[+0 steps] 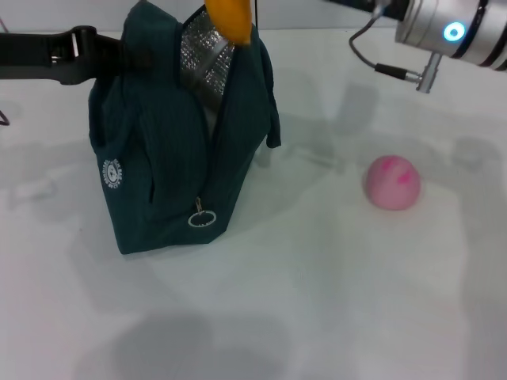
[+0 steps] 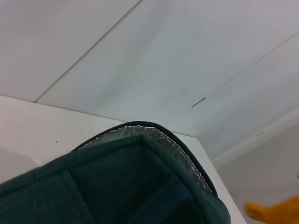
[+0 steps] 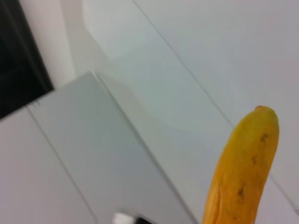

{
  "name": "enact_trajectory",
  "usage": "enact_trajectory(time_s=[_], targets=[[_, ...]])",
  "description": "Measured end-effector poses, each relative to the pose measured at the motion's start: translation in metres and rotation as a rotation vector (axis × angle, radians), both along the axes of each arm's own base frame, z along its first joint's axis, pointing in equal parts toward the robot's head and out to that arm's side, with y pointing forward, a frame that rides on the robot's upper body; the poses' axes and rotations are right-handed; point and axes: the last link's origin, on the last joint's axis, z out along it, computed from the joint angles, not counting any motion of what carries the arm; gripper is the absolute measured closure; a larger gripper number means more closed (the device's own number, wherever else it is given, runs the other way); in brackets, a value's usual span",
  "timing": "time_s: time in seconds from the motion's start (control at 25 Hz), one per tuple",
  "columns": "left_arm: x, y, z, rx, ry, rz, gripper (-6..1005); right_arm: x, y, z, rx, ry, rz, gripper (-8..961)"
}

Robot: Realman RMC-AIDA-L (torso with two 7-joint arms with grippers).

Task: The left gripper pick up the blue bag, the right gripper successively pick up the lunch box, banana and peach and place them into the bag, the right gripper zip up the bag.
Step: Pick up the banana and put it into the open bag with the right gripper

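The left hand (image 1: 119, 55) is reaching in from the left and holding the blue bag (image 1: 170, 158) by its upper left edge; the cloth is hiding its fingers, so whether they are clamped on the fabric cannot be told. The bag is standing upright on the white desk (image 1: 317, 301) with its top gaping and the foil lining showing. It looks soft and floppy, so it probably needs holding at the rim to keep the mouth open. The banana (image 1: 231, 20) is hanging end-down just above that opening, partly cut off at the far edge. It looks light, smooth and easily bruised, best taken around its middle. To the right, the peach (image 1: 391, 182) is lying alone on the desk, well apart from the bag; round and likely to roll, it probably wants a gentle grip across its widest part. The right hand itself is out of sight; only its silver wrist (image 1: 451, 28) is showing at the far right.
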Motion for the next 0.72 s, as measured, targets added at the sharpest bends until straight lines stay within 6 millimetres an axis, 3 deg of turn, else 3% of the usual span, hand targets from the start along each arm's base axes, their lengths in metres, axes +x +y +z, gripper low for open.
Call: enact_trajectory(time_s=[0.24,0.72], targets=[[0.0031,0.0018,0.0000,0.001,0.001,-0.011,908,0.0075,0.0019,-0.0098,0.058,-0.076,0.009,511],[0.0039,0.0024,0.0001,0.002,0.001,-0.013,907,0.0002,-0.0021,-0.0118,0.054,-0.079,0.059,510]])
